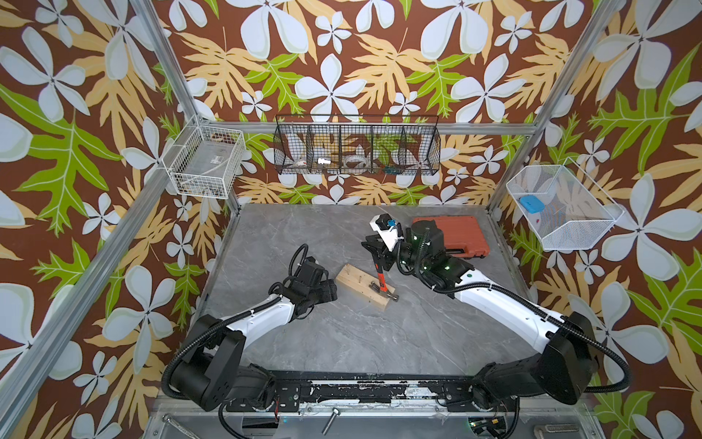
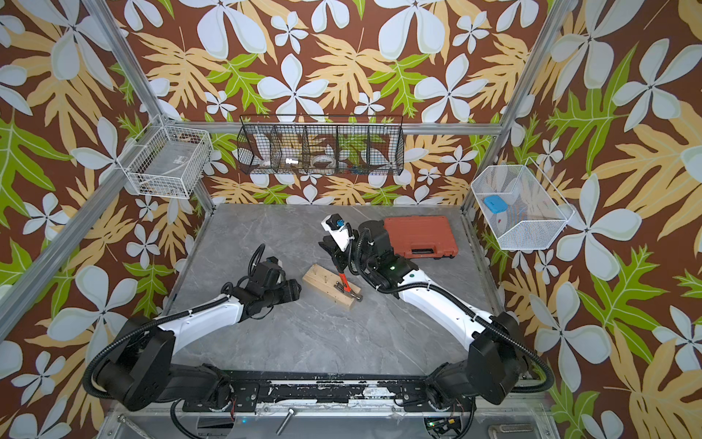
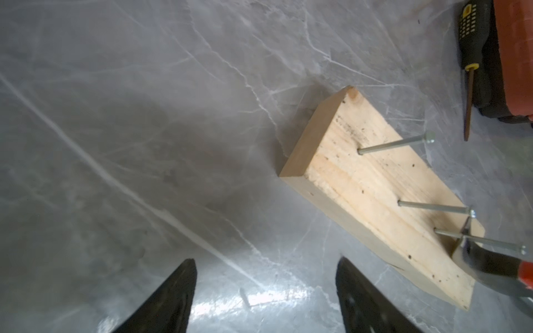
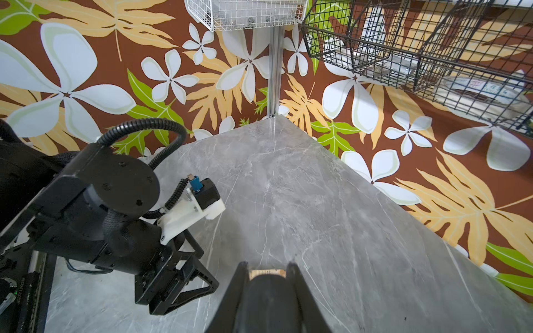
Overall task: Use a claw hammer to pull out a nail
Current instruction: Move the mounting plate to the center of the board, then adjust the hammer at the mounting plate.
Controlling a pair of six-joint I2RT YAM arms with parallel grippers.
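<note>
The claw hammer [image 1: 381,275] rests its head on the near right end of the wooden block [image 1: 355,283], and the claw seems hooked on a nail [image 3: 490,243]. The right gripper [image 4: 266,272] is clamped on its black tail. The left gripper [image 3: 265,259] is open and empty, just left of the block. I judge this is the prying step; next, the handle must be levered.
</note>
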